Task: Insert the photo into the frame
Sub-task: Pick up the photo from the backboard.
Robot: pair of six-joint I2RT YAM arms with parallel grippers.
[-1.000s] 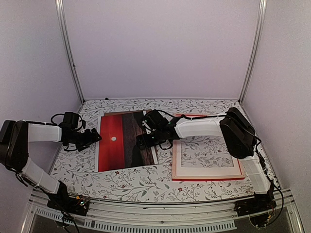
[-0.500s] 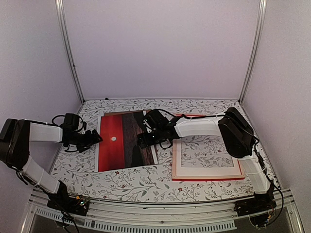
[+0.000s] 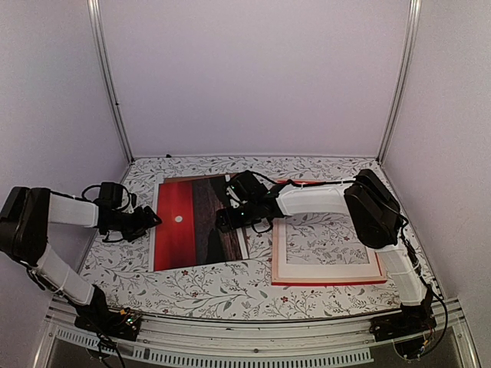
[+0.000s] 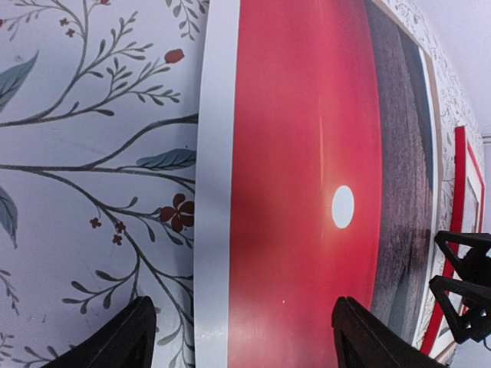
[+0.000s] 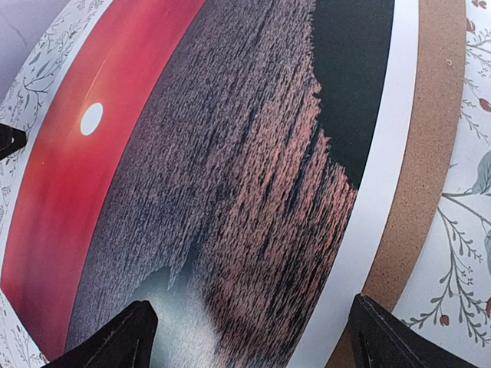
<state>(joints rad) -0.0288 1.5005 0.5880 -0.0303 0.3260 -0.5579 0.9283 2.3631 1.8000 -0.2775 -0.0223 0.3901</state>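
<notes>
The photo (image 3: 192, 222), half red with a white dot and half dark streaks, lies flat on the flowered tablecloth, left of centre. Right of it lies the frame (image 3: 330, 271), pale wood with red edges, and the cloth shows through its opening. My left gripper (image 3: 151, 221) is open at the photo's left edge. In the left wrist view its jaws (image 4: 245, 341) straddle the white border and the red half (image 4: 307, 153). My right gripper (image 3: 222, 221) is open over the photo's right edge, with one finger over the dark streaks (image 5: 230, 169) and the other over the brown backing board (image 5: 423, 153).
The brown backing board lies under the photo and sticks out on its right side. Metal posts (image 3: 107, 77) and pale walls enclose the table. The right arm's white link (image 3: 314, 199) reaches across the frame's top rail. The frame's red edge (image 4: 460, 192) shows in the left wrist view.
My left gripper has dropped slightly at the photo's left edge and its jaws have narrowed a little. The right gripper has edged slightly further back. The photo and frame lie as before.
</notes>
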